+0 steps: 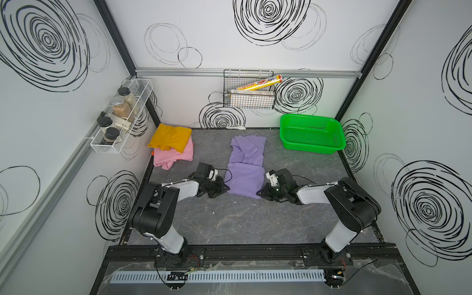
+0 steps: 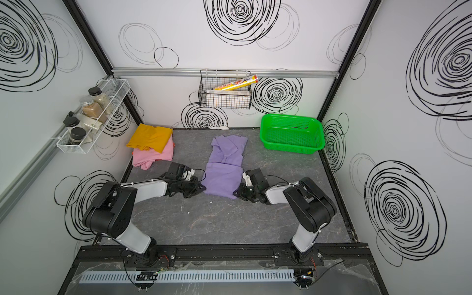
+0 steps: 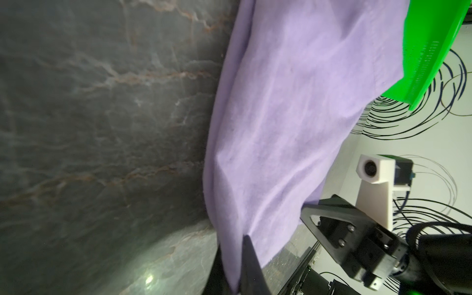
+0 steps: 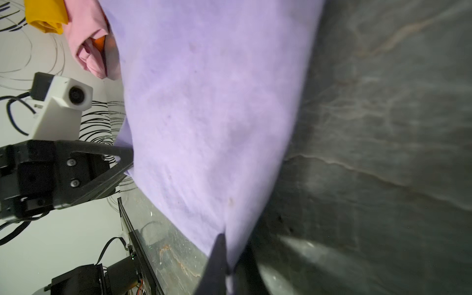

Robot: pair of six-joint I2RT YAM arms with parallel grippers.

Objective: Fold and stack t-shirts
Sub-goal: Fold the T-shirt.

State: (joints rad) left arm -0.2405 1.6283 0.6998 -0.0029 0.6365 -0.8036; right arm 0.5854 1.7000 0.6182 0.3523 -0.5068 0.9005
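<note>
Lavender cloth is the biggest worry. The purple shirt [image 1: 246, 163] lies as a long, partly folded strip on the grey table [image 1: 229, 224], just beside the green basket [image 1: 313, 148] on its left-arm side, and it reaches nearer the robot than the basket does. Its far end, level with the basket, is rumpled, with a loose flap lying across it. If the near edge is carried over, that bunching would likely be trapped inside and the fold would come out crooked. Uneven lifting by the two arms could also skew the strip.

Well apart from the basket, past the purple shirt, the yellow shirt [image 1: 169, 138] sits on the pink shirt [image 1: 173, 155], both loosely folded. A sloppy purple bundle may slide off such a stack.

Smallest, the left gripper [image 1: 226, 189] and the right gripper [image 1: 260, 192] are each clenched on a near corner of the purple shirt. The cloth is pinched thin between the jaws, so a corner might slip free.
</note>
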